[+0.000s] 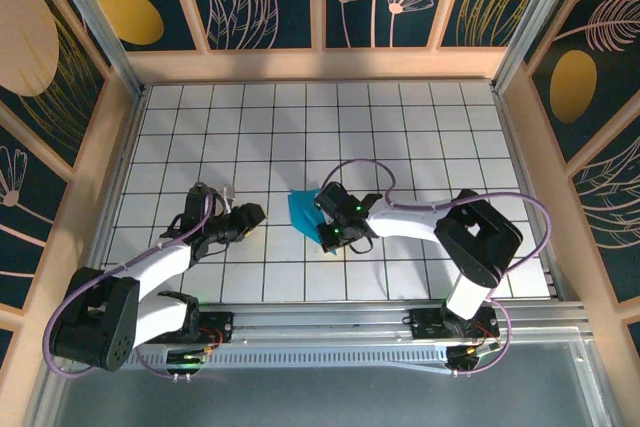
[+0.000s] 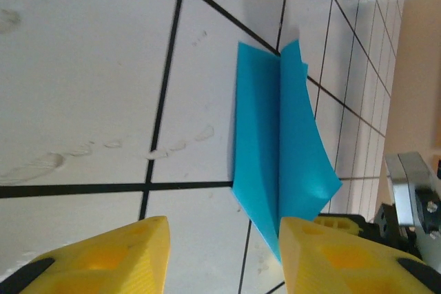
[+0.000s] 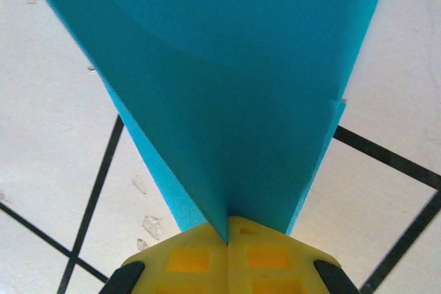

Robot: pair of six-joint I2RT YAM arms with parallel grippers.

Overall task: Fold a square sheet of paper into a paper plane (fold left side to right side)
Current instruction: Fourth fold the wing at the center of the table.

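From above, the folded blue paper [image 1: 302,209] lies on the tiled table [image 1: 420,127]. The right gripper [image 1: 328,230] is at the paper's near right edge, and the left gripper [image 1: 252,215] sits just left of the paper, not touching it.

In the left wrist view, the yellow fingers [image 2: 103,259] stand moderately apart with nothing between them. The paper lies ahead of them in two layers, with the upper flap lifted off the table.

In the right wrist view, the fingers [image 3: 200,256] are pinched tight on the paper's edge, and the layers fan away from them.

The left-to-right fold is not yet laid over. Next, the left gripper likely needs to take the paper's left side and fold it over while the right keeps hold of the paper.
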